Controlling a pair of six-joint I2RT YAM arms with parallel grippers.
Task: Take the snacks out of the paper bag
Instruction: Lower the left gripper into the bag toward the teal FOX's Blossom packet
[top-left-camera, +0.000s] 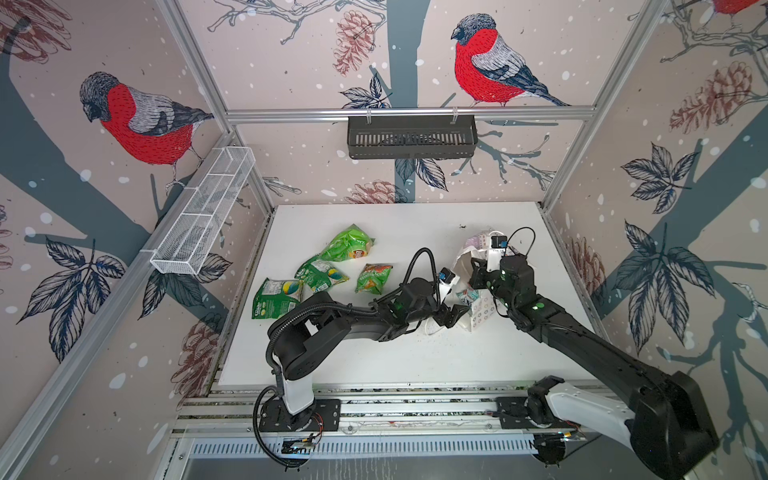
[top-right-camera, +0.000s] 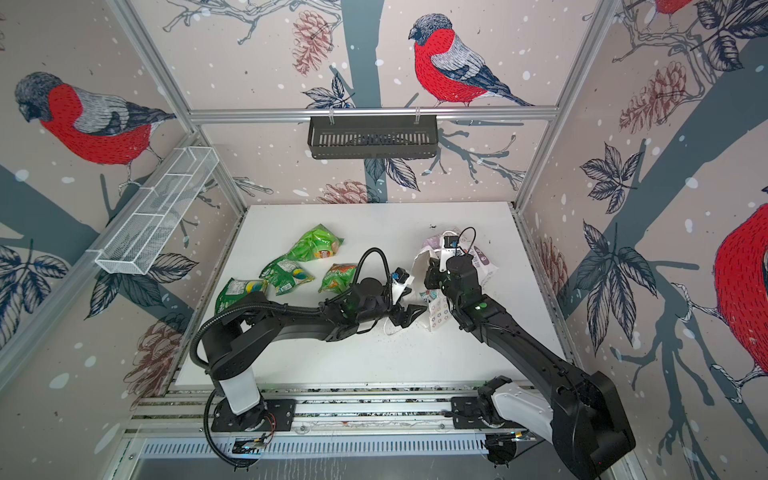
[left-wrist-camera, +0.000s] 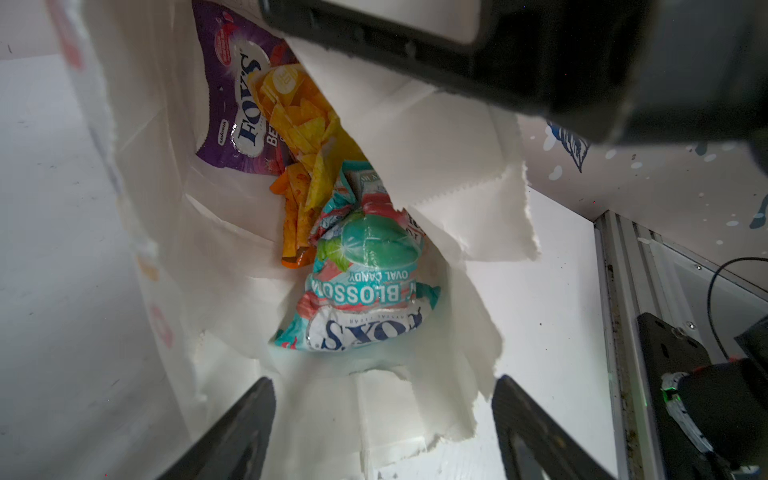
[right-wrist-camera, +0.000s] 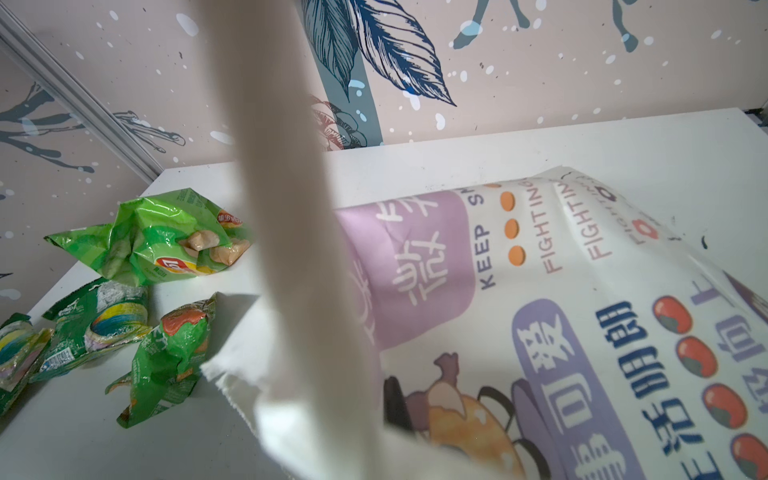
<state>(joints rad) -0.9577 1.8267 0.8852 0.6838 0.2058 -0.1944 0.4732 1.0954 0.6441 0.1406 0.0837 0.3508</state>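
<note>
Widest of all is the white bench (top-left-camera: 415, 353), and everything sits on it. Over on its right side lies the paper bag (right-wrist-camera: 519, 270), tipped on its side with its mouth gaping toward the left arm. The right pincer (top-left-camera: 476, 272) is clenched on the bag's upper rim and holds the paper flap up. The left pincer (left-wrist-camera: 384, 382) sits right at the mouth, jaws spread wide, nothing between them. Inside the bag, the left wrist view shows a teal packet (left-wrist-camera: 361, 282) nearest the opening. An orange-and-yellow packet (left-wrist-camera: 299, 137) lies behind it and a purple packet (left-wrist-camera: 241, 104) is deepest, each touching the next. Out on the bench, left of the bag, four green packets (top-left-camera: 320, 276) lie loose in a cluster.
</note>
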